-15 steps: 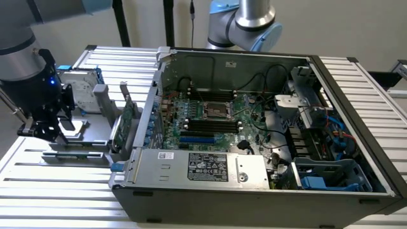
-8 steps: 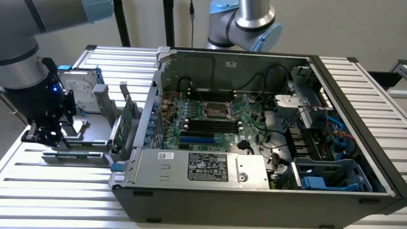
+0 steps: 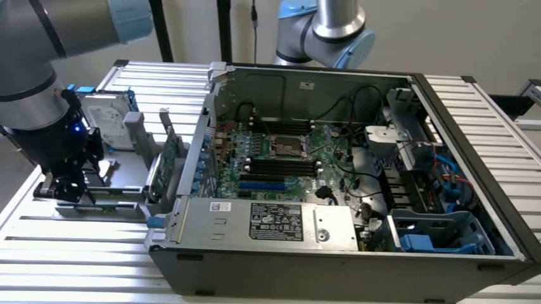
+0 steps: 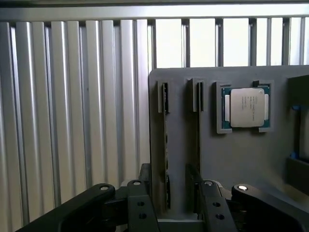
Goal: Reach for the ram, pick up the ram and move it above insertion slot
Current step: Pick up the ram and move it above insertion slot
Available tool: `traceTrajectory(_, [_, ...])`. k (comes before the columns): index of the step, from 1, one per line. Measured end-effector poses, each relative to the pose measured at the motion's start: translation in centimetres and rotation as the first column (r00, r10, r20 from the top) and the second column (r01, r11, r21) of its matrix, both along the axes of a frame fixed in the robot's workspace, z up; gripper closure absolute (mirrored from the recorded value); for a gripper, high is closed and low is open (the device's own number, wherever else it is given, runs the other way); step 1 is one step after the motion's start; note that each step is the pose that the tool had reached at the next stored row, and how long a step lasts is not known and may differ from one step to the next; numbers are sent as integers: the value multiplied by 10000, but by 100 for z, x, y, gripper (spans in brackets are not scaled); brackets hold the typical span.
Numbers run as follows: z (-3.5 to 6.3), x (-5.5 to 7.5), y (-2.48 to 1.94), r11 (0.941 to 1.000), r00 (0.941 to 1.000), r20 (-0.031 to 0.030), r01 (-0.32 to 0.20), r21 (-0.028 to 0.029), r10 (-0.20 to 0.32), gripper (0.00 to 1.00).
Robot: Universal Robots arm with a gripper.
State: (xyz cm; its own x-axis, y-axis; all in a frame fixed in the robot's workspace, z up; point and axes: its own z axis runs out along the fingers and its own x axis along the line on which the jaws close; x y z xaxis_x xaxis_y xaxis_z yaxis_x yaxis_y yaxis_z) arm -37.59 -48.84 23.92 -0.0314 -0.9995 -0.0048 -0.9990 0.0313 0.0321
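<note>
The ram (image 4: 165, 145) stands on edge in a slot of the grey holder (image 4: 231, 159); it looks like a thin dark strip seen end-on. A second slot (image 4: 198, 140) runs parallel beside it. My gripper (image 4: 176, 208) hangs over the holder's near end, open, with one finger (image 4: 142, 205) and the other finger (image 4: 210, 205) on either side of one of the two slots and touching nothing. In the exterior view my gripper (image 3: 66, 189) sits low over the holder (image 3: 118, 183) on the exterior view's left. The black memory slots (image 3: 279, 168) lie on the motherboard inside the open computer case (image 3: 338, 253).
A processor chip (image 4: 246, 107) rests in a pocket of the holder. A silver hard drive (image 3: 106, 120) and a green expansion card (image 3: 169, 158) stand in the holder. A second arm (image 3: 325, 31) is behind the case. The slatted metal table (image 3: 76, 253) surrounds everything.
</note>
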Motion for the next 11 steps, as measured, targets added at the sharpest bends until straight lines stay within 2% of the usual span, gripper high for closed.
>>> traceTrajectory(11, [-201, 0, -9, 10000, 10000, 1, -90, 0, 90, 58])
